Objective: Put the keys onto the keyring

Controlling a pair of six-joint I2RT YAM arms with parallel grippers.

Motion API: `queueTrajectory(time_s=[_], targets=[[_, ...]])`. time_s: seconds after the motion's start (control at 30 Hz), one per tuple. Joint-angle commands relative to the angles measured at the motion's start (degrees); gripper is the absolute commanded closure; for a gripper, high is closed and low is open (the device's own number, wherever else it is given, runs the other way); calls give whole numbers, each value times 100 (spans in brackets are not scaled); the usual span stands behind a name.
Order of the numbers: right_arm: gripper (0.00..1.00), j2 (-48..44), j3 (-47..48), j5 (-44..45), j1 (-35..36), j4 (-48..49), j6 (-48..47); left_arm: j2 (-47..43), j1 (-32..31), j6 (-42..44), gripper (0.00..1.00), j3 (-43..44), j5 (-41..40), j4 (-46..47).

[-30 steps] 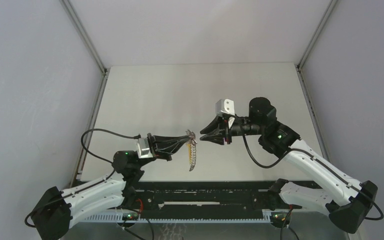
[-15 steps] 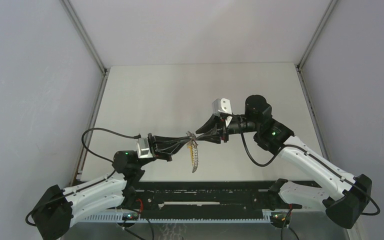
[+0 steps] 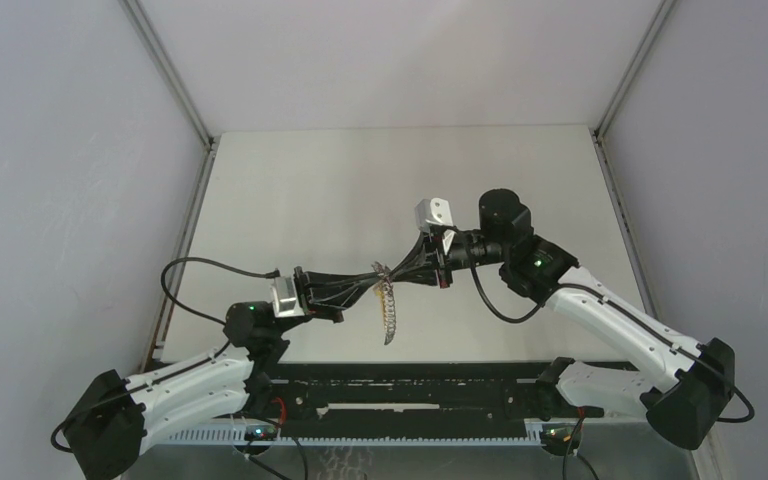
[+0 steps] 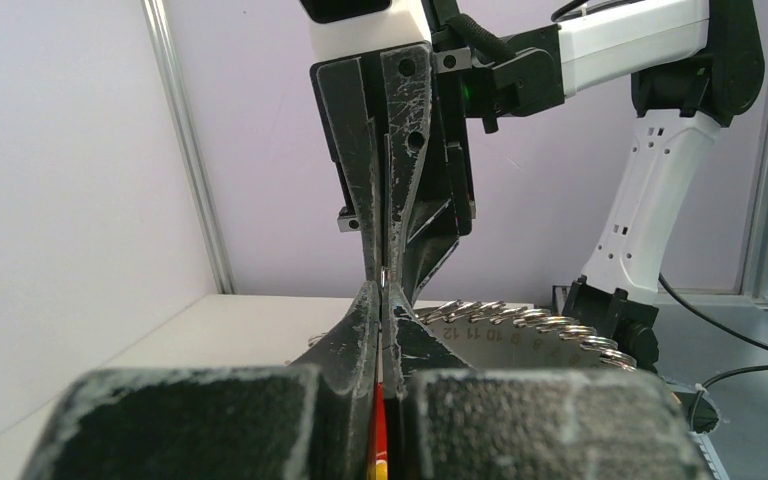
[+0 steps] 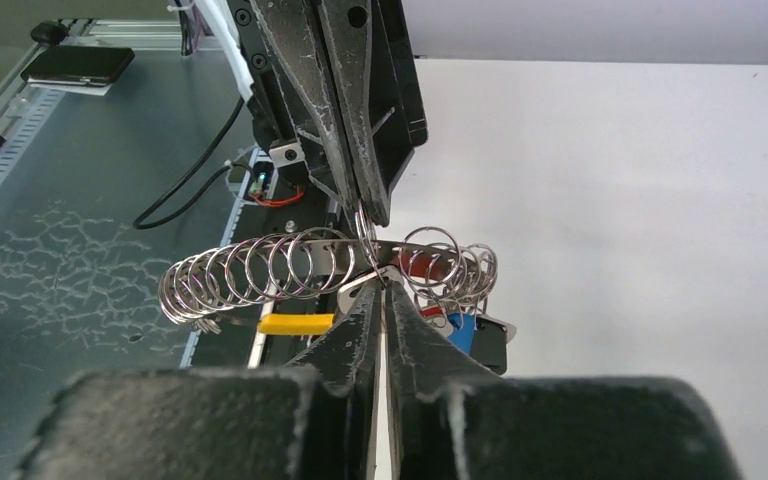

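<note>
The keyring [image 3: 388, 312] is a grey numbered strip carrying a row of metal split rings, with yellow, red and blue pieces on it. It hangs from my left gripper [image 3: 372, 282], which is shut on its top end; a red and yellow piece [image 4: 380, 445] shows between the shut fingers. My right gripper [image 3: 391, 274] is shut on one of the metal split rings [image 5: 378, 277], and its tip touches the left gripper's tip at the rings [image 5: 260, 268]. The yellow piece [image 5: 297, 323] and the blue piece [image 5: 463, 331] hang below the rings. Keys are not clearly visible.
Both grippers are held above the pale table [image 3: 310, 190], near its front middle. Grey walls stand left and right. A metal rail frame [image 3: 410, 385] runs along the near edge by the arm bases.
My right gripper has moved left, from a gap away to tip-to-tip contact with the left gripper at the keyring's top. The left gripper and the hanging keyring have stayed put.
</note>
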Motion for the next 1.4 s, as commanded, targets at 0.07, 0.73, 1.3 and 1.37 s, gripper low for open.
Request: queueTrajectory(time_s=[0.07,0.73,1.3,1.37], targets=[[100,106,385,-16,10,-407,-134,-70,-13,-62,100,-21,41,518],[80,422,1636,1019,419,-2822,-1276,71,0,-182,100,-101,121,817],[73,-207,915,517,340,-1279,-1669,16,-2,-233,100,-71,239,826],[74,-103,915,453,367,-1191,-1655,14,5,-239,100,-68,243,828]])
